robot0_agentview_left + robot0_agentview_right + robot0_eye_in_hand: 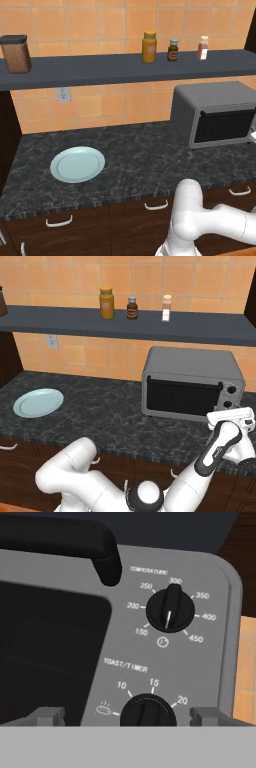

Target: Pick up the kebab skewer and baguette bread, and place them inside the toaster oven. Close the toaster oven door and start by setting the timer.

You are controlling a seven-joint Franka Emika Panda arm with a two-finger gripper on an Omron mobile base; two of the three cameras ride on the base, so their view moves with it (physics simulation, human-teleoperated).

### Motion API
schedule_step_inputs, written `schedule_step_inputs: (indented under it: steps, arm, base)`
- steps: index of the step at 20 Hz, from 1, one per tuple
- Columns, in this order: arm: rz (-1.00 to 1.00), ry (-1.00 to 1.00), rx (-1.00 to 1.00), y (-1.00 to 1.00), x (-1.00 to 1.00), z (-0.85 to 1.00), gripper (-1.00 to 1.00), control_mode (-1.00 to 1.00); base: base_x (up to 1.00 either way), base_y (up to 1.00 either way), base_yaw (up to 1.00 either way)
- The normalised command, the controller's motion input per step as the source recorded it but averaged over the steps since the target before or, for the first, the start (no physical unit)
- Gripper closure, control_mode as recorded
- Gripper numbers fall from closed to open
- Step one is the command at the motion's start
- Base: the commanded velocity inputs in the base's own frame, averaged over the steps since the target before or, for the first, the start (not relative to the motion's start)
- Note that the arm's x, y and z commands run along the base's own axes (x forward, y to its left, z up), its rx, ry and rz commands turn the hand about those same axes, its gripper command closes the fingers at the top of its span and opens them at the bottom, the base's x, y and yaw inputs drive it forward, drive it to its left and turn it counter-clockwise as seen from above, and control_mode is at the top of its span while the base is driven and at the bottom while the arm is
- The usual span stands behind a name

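The grey toaster oven (215, 100) (190, 363) stands at the right of the counter. Its dark glass door (182, 397) (225, 125) is shut, with the black handle bar (60, 542) along the top. My gripper (129, 714) (232, 421) is open, right up against the oven's control panel. Its two fingertips (47, 714) stand wide apart on either side of the toast/timer knob (147, 711). Above that is the temperature knob (170, 609). The kebab skewer and the baguette bread are out of view, and nothing can be made out behind the dark glass.
A pale blue plate (77, 164) (38, 402) lies bare on the left of the dark marble counter (140, 150). A shelf (125, 323) above carries a yellow jar (106, 303), two small bottles and a brown canister (16, 53). Drawers with handles run below the counter.
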Motion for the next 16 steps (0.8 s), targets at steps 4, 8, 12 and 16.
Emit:
schedule_step_inputs:
  steps: [4,8,12,16]
  arm:
    - [0.00,0.00,0.00,0.00,0.15,-0.05,-1.00,-1.00]
    - [0.00,0.00,0.00,-0.03,0.21,0.00,-1.00,-1.00]
    - [0.00,0.00,0.00,-0.03,0.01,-0.01,-1.00,-1.00]
    - [0.00,-0.03,0.00,0.12,0.09,0.00,1.00,-1.00]
  base:
    - [0.00,0.00,0.00]
    - [0.00,0.00,0.00]
    - [0.00,0.00,0.00]
    - [0.00,0.00,0.00]
